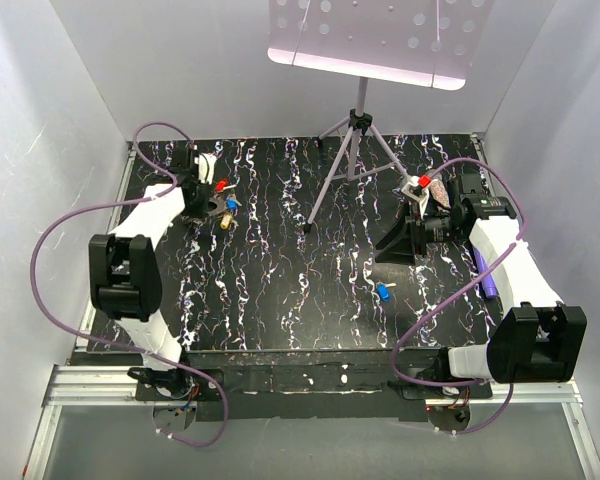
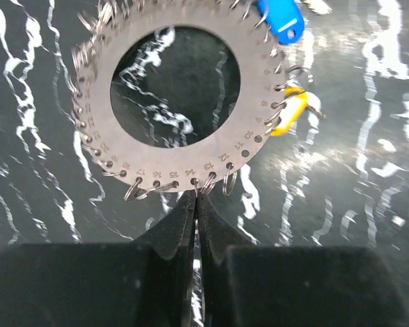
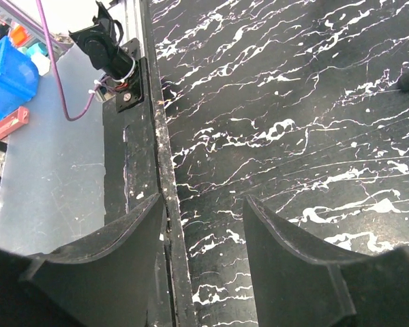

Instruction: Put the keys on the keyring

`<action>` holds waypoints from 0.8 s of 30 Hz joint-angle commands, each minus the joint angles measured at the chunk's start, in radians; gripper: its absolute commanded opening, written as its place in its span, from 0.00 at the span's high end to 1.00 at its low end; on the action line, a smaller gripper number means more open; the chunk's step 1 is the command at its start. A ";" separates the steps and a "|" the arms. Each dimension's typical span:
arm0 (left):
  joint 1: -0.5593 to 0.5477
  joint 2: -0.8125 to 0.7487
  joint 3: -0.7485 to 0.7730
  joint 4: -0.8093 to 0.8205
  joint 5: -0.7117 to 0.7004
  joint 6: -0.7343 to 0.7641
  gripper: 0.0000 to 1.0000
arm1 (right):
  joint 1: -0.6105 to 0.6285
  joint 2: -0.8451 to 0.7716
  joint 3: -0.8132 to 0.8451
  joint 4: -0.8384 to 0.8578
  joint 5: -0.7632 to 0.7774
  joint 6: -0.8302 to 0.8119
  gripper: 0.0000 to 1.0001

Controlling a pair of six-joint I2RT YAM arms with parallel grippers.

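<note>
At the far left of the table, in the top view, the left gripper (image 1: 206, 198) reaches to the round grey-bronze metal keyring (image 1: 217, 207) with the toothed edge. A tiny metal key with a red plastic head (image 1: 221, 185) lies just beside it. A loose key with a blue plastic head (image 1: 384, 291) lies alone on the black marbled table (image 1: 280, 300), well apart from the keyring and nearer to the right gripper (image 1: 400, 240). A purple pen-like stick (image 1: 485, 272) lies beside the right arm.

In the left wrist view, the left gripper (image 2: 195, 194) is closed almost fully and pinches the near rim of the keyring (image 2: 99, 119) with only its tips. A blue-headed key (image 2: 279, 17) and a yellow-headed key (image 2: 290, 112) sit at small wire loops on the edge of the ring. I cannot tell if the ring rests on the table or is lifted.

In the right wrist view, the right gripper (image 3: 204, 252) stands partly open and holds nothing, over the table near its edge.

I think the hold is the weak point. With so little rim between the tips, the ring may turn or slip out when the other arm pushes a key against it. The loose key is also flat and very small, so the wide fingers may only push it away.
</note>
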 commanded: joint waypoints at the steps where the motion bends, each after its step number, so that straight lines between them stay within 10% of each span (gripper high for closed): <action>1: 0.014 -0.141 -0.048 -0.084 0.211 -0.143 1.00 | -0.001 -0.025 0.028 -0.040 -0.056 -0.055 0.41; 24: 0.002 -0.505 -0.138 -0.173 0.705 -0.395 1.00 | 0.262 0.230 0.555 -0.457 0.102 -0.390 0.41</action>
